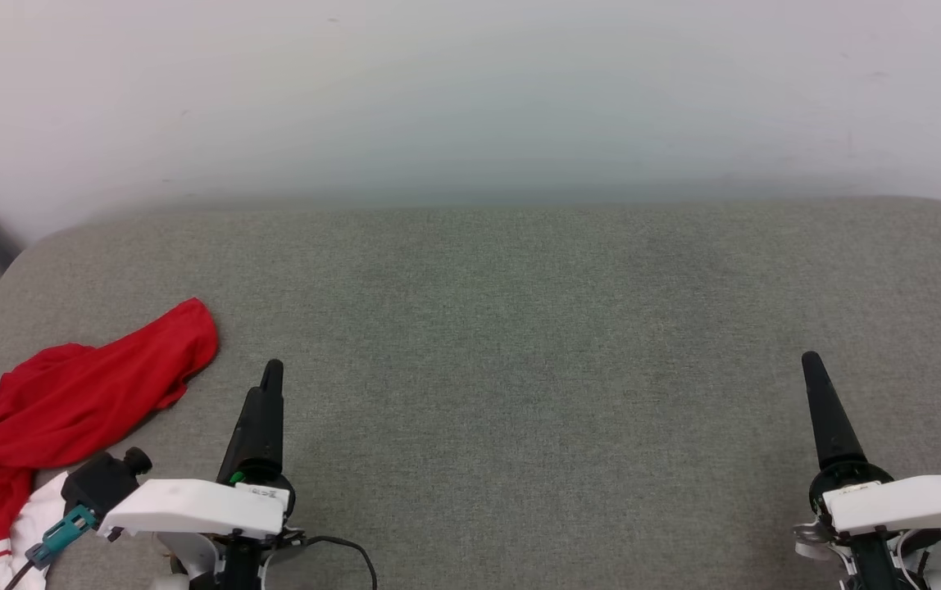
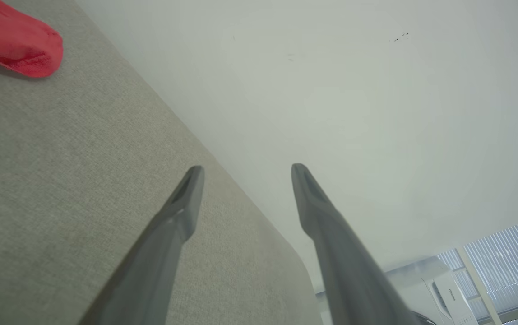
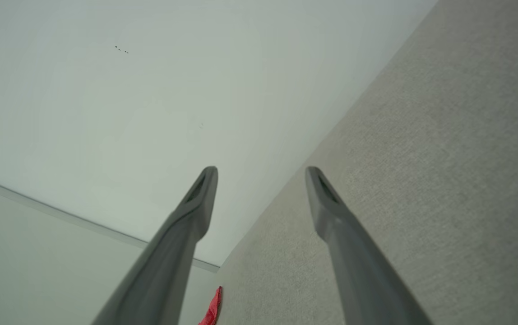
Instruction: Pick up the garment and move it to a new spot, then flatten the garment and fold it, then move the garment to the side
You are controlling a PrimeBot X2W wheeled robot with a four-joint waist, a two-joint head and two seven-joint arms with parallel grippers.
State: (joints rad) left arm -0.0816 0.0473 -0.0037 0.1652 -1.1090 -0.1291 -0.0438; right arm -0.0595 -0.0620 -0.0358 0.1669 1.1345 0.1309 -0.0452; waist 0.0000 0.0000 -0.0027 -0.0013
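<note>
Left end effector [image 1: 270, 383] and right end effector [image 1: 815, 369] sit low in the head view, one at each bottom corner, both hovering over the grey cushion [image 1: 520, 344]. You get each one edge-on here, just a single dark finger, so the spread doesn't read from this angle. The shirt [image 1: 69, 410] is bunched up at the far left edge of the cushion, with a white sleeve down by the left wrist. Some of it runs out of frame, so I can't tell how much is there.

Left wrist view: fingers [image 2: 182, 212] spread wide, nothing between them. The shirt's red fold is in the top left corner, well apart from the tips.

Right wrist view: same deal, spread and empty, with only a sliver of red at the bottom edge, far off.

So I'd say the pickup is the left arm's job. Swing it left, go for a fat ridge of cloth rather than the thin hem, press into the cushion before pinching, then lift well clear so nothing drags.
</note>
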